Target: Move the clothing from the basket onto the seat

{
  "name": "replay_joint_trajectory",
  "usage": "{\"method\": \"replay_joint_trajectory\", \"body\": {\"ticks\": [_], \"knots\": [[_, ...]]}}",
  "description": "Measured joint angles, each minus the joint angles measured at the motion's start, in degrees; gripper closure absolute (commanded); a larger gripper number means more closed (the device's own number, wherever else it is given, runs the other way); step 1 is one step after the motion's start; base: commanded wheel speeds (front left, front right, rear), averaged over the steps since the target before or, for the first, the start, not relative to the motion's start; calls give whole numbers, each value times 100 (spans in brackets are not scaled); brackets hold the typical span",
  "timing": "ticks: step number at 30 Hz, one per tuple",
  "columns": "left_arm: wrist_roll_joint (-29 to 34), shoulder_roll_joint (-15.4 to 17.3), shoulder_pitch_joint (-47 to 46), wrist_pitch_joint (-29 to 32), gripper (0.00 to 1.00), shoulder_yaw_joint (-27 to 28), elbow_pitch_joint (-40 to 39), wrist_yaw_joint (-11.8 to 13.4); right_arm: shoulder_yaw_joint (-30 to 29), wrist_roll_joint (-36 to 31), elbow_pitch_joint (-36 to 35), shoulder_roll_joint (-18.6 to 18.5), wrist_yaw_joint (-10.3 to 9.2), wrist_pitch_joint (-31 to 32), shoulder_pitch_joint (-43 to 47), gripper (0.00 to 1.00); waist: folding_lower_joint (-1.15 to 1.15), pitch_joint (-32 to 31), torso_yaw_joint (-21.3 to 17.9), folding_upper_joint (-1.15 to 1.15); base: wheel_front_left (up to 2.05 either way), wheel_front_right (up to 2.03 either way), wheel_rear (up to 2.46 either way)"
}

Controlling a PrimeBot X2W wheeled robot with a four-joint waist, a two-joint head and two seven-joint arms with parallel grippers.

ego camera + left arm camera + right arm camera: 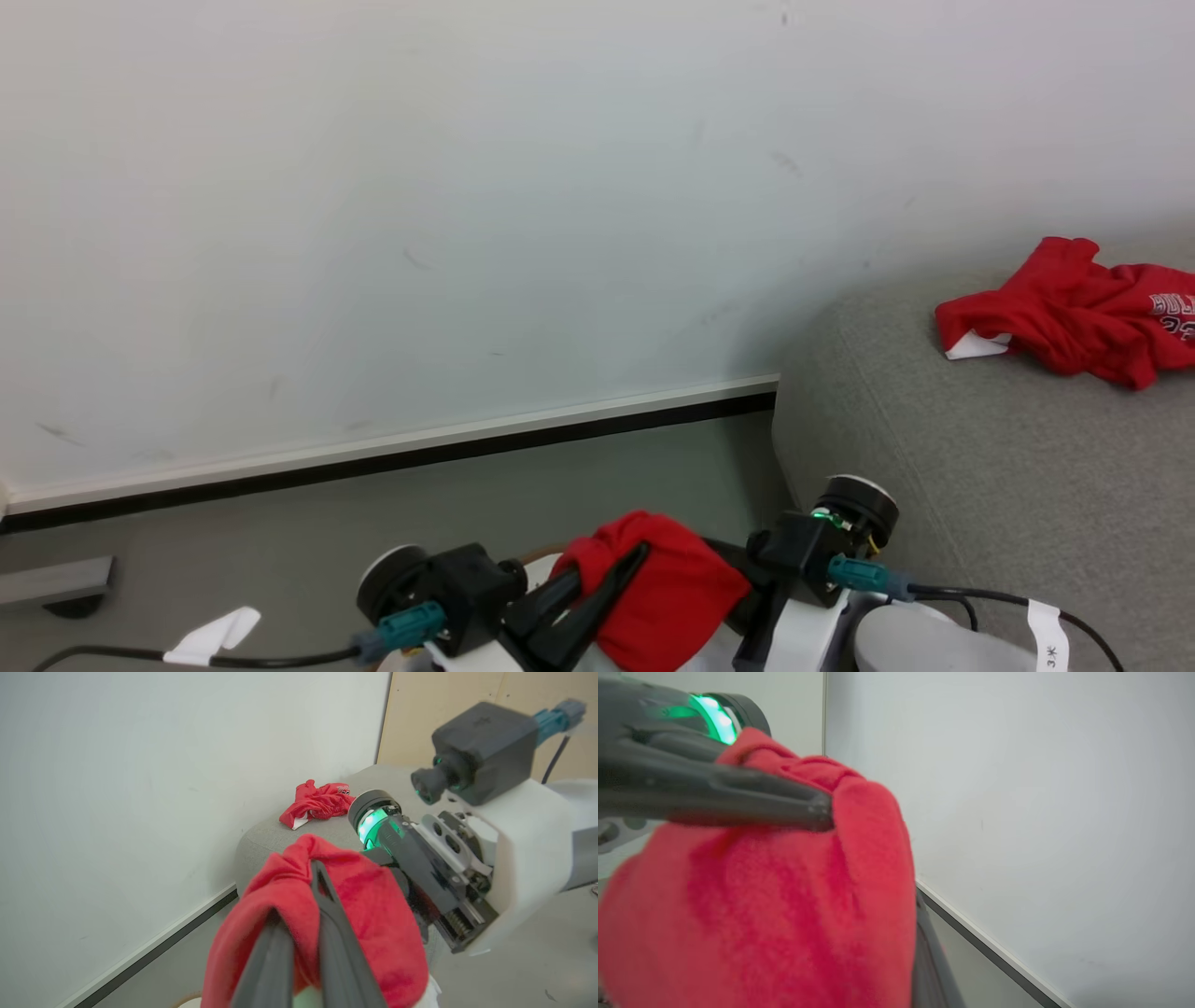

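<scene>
One red garment [667, 588] hangs beside the sofa [980, 485], clenched by my left gripper [621, 565] at its top fold and my right gripper [738, 560] at its side. I should lift both together, clear the edge, and release near the jersey [1064, 308].

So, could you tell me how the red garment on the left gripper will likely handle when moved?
Probably floppy: the red garment bunches and drapes over the left gripper. Likely light, as it hangs from a thin pinch. It should slump, not roll, like the other garment crumpled on the sofa.
</scene>
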Motion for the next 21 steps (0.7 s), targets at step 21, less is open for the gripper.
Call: {"method": "replay_joint_trajectory", "body": {"ticks": [21], "knots": [[243, -123, -5, -566, 0, -48, 624, 231, -1418, -408, -468, -687, 0, -16, 179, 100, 0, 255, -1470, 0, 0, 0, 0]]}}
